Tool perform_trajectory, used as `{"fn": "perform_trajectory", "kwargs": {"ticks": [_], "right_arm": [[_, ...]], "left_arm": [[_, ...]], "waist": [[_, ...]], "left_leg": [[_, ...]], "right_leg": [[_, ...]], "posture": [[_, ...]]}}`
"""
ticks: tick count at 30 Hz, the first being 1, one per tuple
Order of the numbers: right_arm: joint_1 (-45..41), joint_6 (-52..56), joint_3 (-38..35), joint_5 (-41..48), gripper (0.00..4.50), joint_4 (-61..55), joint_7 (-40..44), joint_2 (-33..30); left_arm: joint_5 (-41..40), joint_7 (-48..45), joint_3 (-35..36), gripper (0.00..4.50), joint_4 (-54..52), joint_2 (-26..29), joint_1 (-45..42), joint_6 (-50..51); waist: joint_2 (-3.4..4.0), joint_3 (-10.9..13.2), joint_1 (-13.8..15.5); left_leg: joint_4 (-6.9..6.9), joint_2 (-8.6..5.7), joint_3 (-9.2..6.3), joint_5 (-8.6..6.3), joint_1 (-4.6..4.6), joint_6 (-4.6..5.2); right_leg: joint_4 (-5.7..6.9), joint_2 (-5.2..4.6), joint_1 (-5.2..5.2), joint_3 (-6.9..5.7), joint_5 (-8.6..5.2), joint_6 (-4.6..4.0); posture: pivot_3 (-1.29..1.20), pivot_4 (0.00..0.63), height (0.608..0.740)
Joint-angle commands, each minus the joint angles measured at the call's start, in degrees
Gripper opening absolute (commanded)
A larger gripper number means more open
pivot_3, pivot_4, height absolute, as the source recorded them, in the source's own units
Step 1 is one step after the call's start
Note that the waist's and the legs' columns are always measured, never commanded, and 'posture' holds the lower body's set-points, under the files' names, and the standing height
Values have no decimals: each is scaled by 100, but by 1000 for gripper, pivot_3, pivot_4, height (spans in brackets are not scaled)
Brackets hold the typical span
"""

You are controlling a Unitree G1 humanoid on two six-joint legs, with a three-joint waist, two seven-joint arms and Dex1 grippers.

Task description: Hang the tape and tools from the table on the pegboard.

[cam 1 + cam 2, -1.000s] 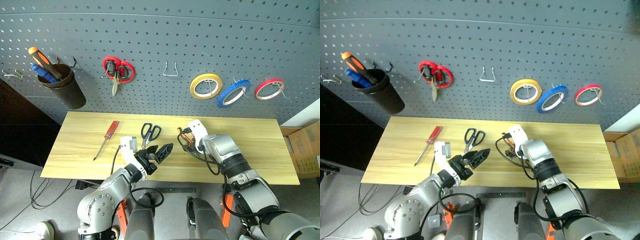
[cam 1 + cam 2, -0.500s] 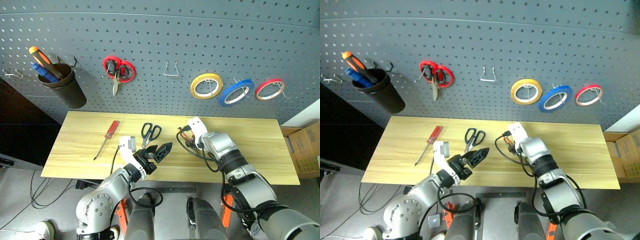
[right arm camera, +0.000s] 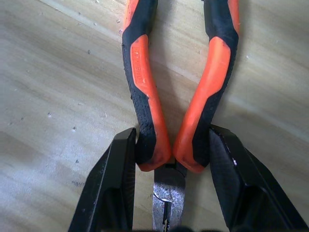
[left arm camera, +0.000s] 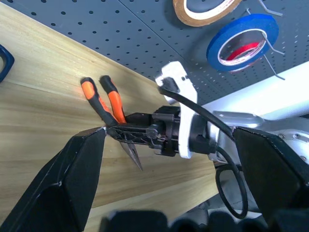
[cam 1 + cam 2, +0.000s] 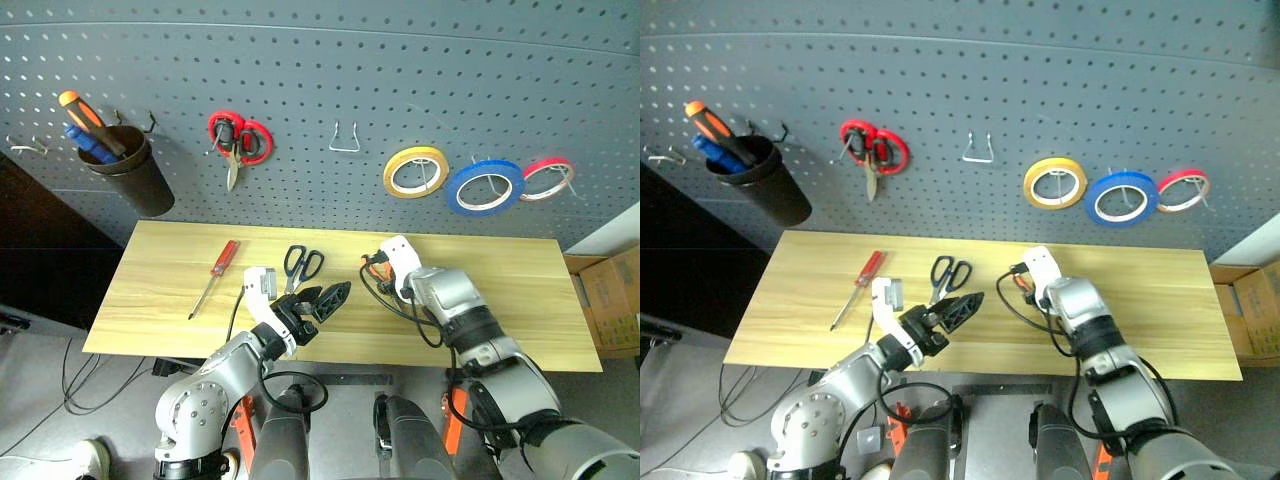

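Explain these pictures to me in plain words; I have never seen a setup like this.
This is a two-armed humanoid robot in front of a wooden table and a grey pegboard. Two pictures come from cameras on its head, looking down over its arms; the other two come from a camera on each wrist. On the table lie a red-handled screwdriver, black-handled scissors and orange-and-black pliers. The right gripper has its fingers against both pliers handles, next to the pivot. The left gripper hangs open over the table, holding nothing. The blue tape already hangs on the pegboard between a yellow roll and a red roll.
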Motion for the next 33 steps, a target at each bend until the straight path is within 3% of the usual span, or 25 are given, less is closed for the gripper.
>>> {"fn": "perform_trajectory", "kwargs": {"ticks": [1, 6, 9, 14, 21, 26, 33], "right_arm": [[616, -326, 183, 224, 1756, -1867, 675, -520], [1812, -741, 112, 689, 1756, -4411, 1169, -1043], [2016, -776, -150, 970, 1756, -5204, 924, -722], [1727, -1073, -215, 947, 1756, -5526, 324, -71], [-142, -2561, -385, 589, 1756, -4066, -224, 439], [-1161, -4027, -611, 323, 1756, -2228, -557, 552], [-2225, -5990, -887, 93, 1756, 749, -1020, 698]], "left_arm": [[-53, -194, -6, 4500, -198, 70, 5, -193], [-92, -334, -3, 4500, -354, 141, 91, -406], [-147, -387, 27, 4500, -472, 155, 75, -536], [-387, -214, 124, 4500, -733, 88, -121, -661], [-920, 546, 614, 4500, -711, 40, -1368, -1037], [-610, 426, 554, 4500, -144, 108, -1905, -1254], [-118, 278, 326, 4500, 438, -30, -2297, -1584]], "waist": [[1, 1, 18], [3, -5, 50], [3, -13, 29], [-26, -74, 65], [-58, -239, 85], [-75, -423, 102], [-75, -433, 111]], "left_leg": [[-1, 0, 3, 0, -3, -1], [-4, -1, 2, -9, -16, -17], [-4, 5, -2, -15, -13, -30], [0, 2, -10, 5, -12, -65], [14, -4, -26, 37, -11, -76], [10, -8, -30, 41, 0, -81], [8, -5, -28, 58, 9, -71]], "right_leg": [[-1, 0, -4, 2, 0, 1], [1, -1, -19, 3, -20, 36], [6, 5, -20, 0, -24, 43], [12, 4, -17, -6, -23, 45], [8, 6, -4, -14, 29, 25], [-2, 7, 17, -22, 30, 24], [13, 12, 19, -22, 43, 5]], "posture": [[82, 263, 740], [84, 230, 740], [84, 202, 740], [84, 162, 740], [125, 101, 740], [141, 83, 740], [171, 82, 740]]}}
